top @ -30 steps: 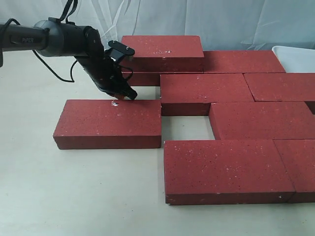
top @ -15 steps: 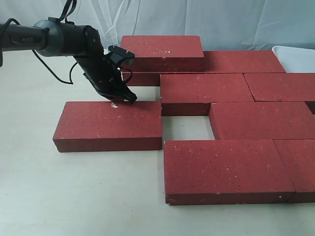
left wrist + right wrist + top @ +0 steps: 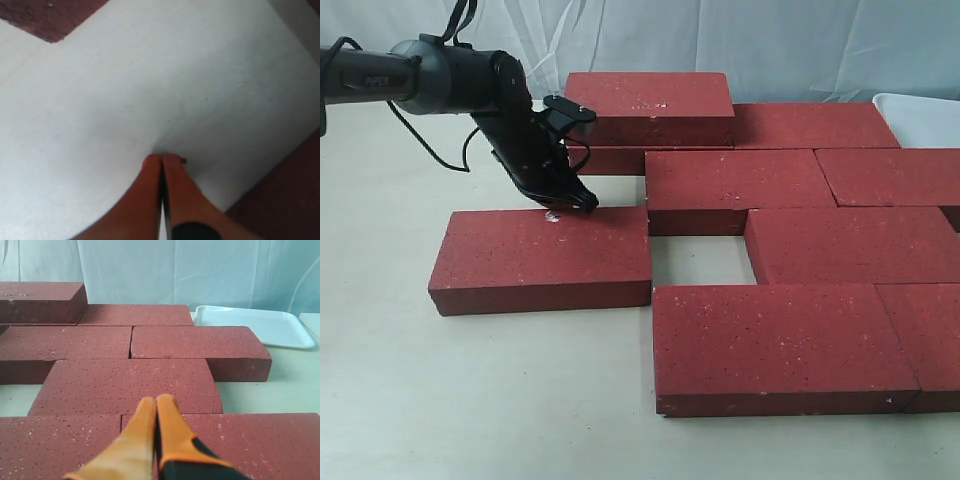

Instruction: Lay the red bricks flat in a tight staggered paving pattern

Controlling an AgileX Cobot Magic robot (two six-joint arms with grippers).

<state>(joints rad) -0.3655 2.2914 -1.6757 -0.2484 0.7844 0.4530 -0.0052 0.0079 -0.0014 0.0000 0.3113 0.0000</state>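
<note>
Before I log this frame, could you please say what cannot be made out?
Exterior view: right end effector is out of frame.
Exterior view: white tray and rightmost red bricks are cut by the right edge.
Exterior view: stacked brick hides most of the brick beneath.
Left wrist view: blurred; whether left end effector touches the loose brick is unclear.

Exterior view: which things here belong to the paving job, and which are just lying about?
Job:
- red bricks, including the loose brick on the left and the stacked brick at the back
- left hand, shut, at the loose brick's far edge

Lying about:
- white tray
- backdrop cloth
</note>
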